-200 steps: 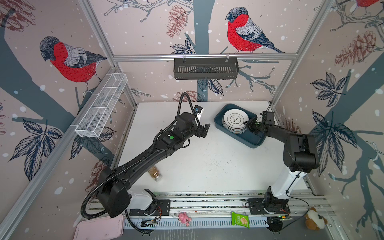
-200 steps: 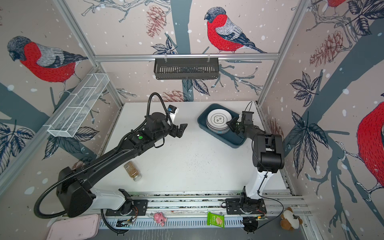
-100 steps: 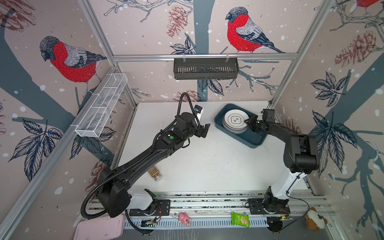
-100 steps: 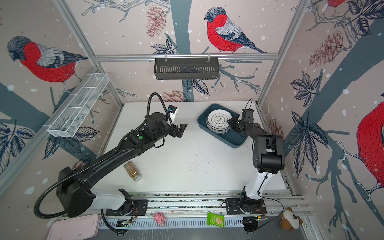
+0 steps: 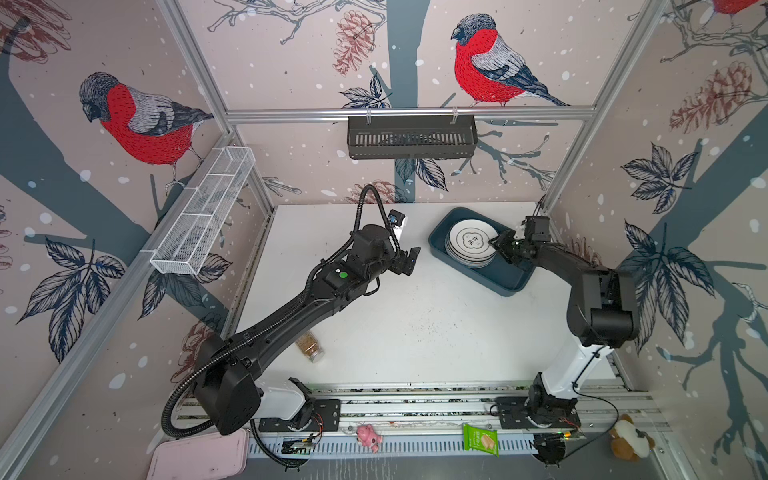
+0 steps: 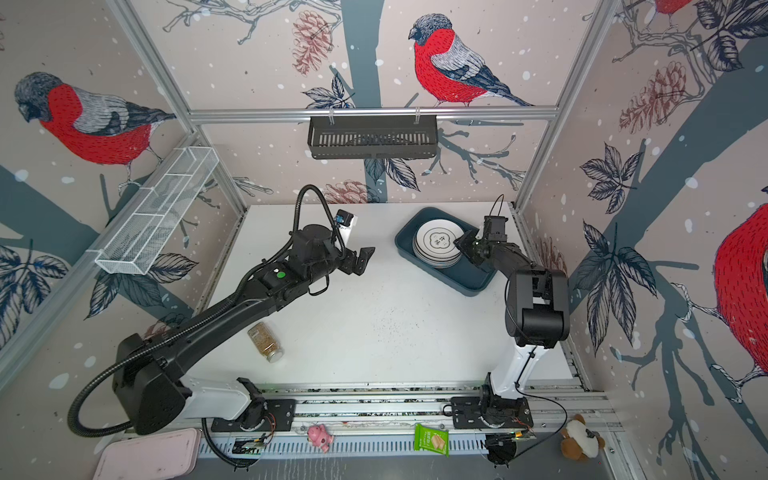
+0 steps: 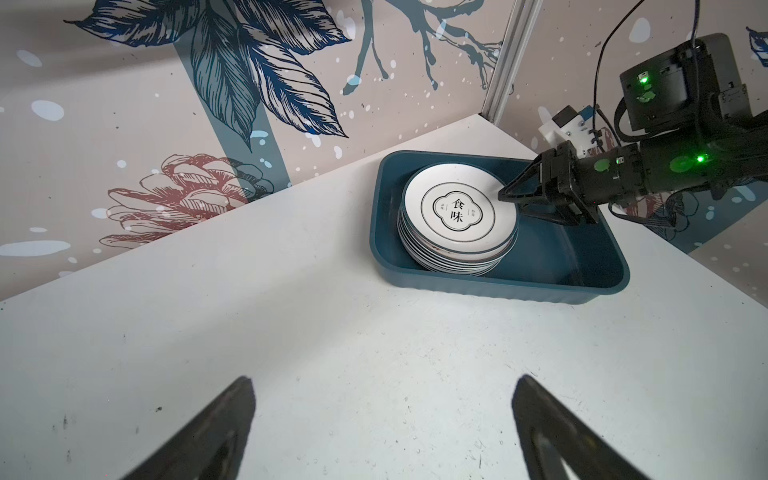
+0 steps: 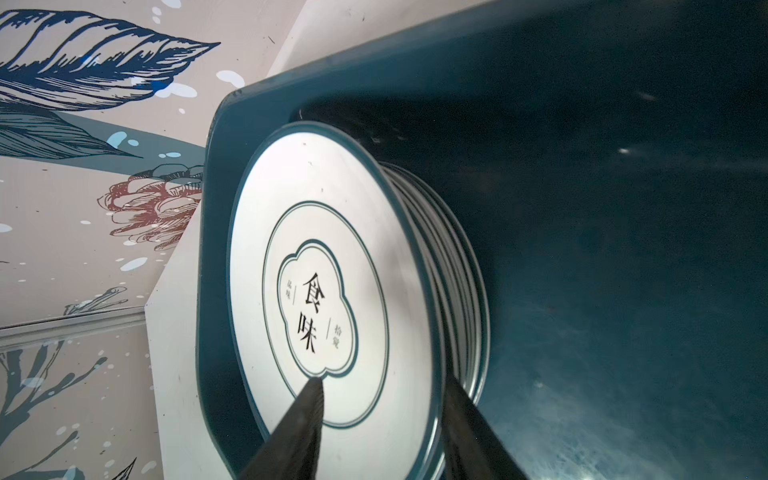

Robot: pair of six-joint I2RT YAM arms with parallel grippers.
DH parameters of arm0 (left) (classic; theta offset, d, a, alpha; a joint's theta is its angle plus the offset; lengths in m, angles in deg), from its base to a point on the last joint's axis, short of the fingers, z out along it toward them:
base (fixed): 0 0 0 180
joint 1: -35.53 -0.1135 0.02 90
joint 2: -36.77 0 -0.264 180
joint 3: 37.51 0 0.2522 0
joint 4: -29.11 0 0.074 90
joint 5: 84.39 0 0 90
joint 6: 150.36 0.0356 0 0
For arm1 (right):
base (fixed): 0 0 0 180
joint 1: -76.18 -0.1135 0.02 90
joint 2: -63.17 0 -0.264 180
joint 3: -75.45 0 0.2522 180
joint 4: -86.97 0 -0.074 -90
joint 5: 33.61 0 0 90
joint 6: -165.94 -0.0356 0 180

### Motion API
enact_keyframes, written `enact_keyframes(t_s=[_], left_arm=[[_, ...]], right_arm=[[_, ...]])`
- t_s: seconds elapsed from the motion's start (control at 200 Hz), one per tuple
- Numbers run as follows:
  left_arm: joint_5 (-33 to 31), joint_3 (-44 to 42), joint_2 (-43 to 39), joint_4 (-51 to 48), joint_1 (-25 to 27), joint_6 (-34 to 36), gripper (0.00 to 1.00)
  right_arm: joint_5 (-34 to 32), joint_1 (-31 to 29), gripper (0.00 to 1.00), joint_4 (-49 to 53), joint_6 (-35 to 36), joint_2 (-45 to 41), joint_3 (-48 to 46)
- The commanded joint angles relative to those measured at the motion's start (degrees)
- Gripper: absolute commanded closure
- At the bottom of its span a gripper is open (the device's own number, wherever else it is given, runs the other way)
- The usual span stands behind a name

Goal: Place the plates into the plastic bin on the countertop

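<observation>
A stack of white plates (image 5: 469, 249) (image 6: 436, 245) lies in the far end of the dark teal plastic bin (image 5: 507, 278) (image 6: 473, 283) at the back right of the white countertop (image 5: 415, 332). The top plate (image 7: 457, 216) (image 8: 332, 291) shows a cloud outline with black characters. My right gripper (image 5: 498, 245) (image 6: 463, 245) (image 7: 512, 200) (image 8: 382, 382) straddles that plate's near rim, one finger over its face and one beside the stack, jaws apart. The left gripper (image 5: 409, 261) (image 6: 361, 259) (image 7: 382, 378) hovers open and empty over bare countertop, left of the bin (image 7: 540, 282) (image 8: 623, 208).
A spice jar (image 5: 309, 347) (image 6: 266, 343) lies on the countertop near the left arm's base. A black slotted basket (image 5: 411, 137) hangs on the back wall, a white wire basket (image 5: 203, 216) on the left wall. A pink tray (image 5: 199, 455) sits below the front rails.
The right gripper's jaws have spread apart around the top plate's rim, and the plate rests on the stack. The left arm has not moved.
</observation>
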Motion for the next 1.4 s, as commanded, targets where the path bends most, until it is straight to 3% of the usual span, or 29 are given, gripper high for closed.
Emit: enact_keyframes(t_s=[0.0, 0.24, 0.47, 0.951, 1.091, 1.221, 1.396], left_arm=[[-0.04, 0.44, -0.26, 1.1, 0.05, 0.6, 0.04], [-0.51, 0.45, -0.51, 0.99, 0.05, 0.69, 0.04], [-0.78, 0.29, -0.47, 1.1, 0.12, 0.86, 0.04], [-6.02, -0.79, -0.97, 2.24, 0.0, 3.34, 0.04], [-8.62, -2.58, -3.79, 4.65, -0.09, 4.1, 0.03], [-10.48, -7.3, -8.07, 11.08, -1.2, 4.31, 0.04], [-8.0, -11.27, -12.43, 16.52, -8.4, 0.91, 0.03]], right_arm=[[-1.6, 0.03, 0.51, 2.45, 1.34, -0.74, 0.39], [-1.25, 0.1, 0.5, 2.99, 2.1, -1.27, 1.05], [-1.25, 0.07, 0.43, 2.43, 2.95, -2.38, 0.71], [-9.58, 0.07, 0.03, -1.7, 6.33, -11.7, -5.16], [-15.51, 0.08, 0.0, -3.71, 8.38, -16.42, -8.51], [-25.41, -0.1, 0.01, -5.82, 10.07, -21.97, -13.06], [-39.2, -0.19, 0.01, -12.31, 9.93, -30.67, -22.96]])
